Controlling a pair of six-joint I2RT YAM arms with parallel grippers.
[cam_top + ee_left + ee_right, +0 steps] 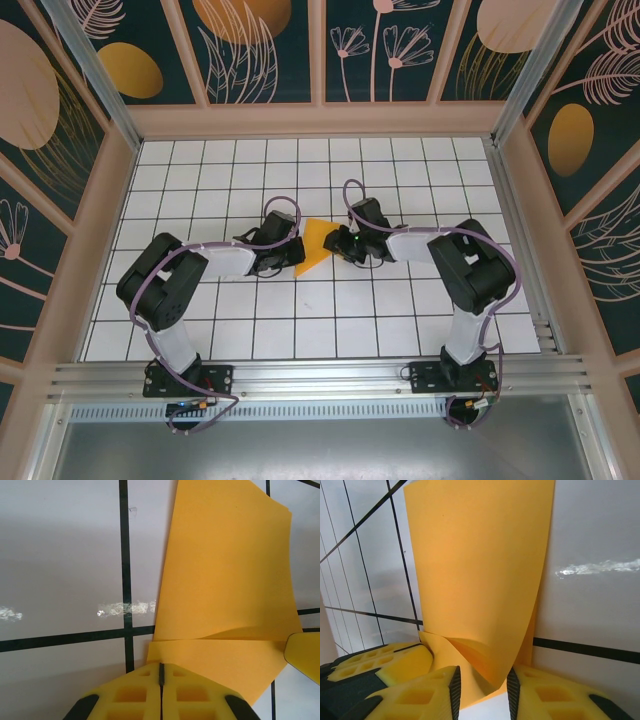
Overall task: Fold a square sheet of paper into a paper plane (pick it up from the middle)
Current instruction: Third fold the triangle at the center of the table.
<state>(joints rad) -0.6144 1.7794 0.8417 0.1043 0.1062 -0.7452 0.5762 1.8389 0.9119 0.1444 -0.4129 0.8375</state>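
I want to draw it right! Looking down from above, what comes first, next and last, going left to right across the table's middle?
left arm's elbow → left gripper → folded orange paper → right gripper → right arm's elbow

Top view: side edges of square sheet of paper [314,246] hidden where it meets left gripper [290,252] and right gripper [341,245]; jaws there too small to judge.
Left wrist view: far end of sheet cut by top edge; near edge hidden behind left gripper's closed fingers [190,692], which are cut by bottom edge; right gripper's finger beside sheet cut by right edge.
Right wrist view: sheet top cut off; lowest fold partly hidden between right gripper's fingers [420,697].
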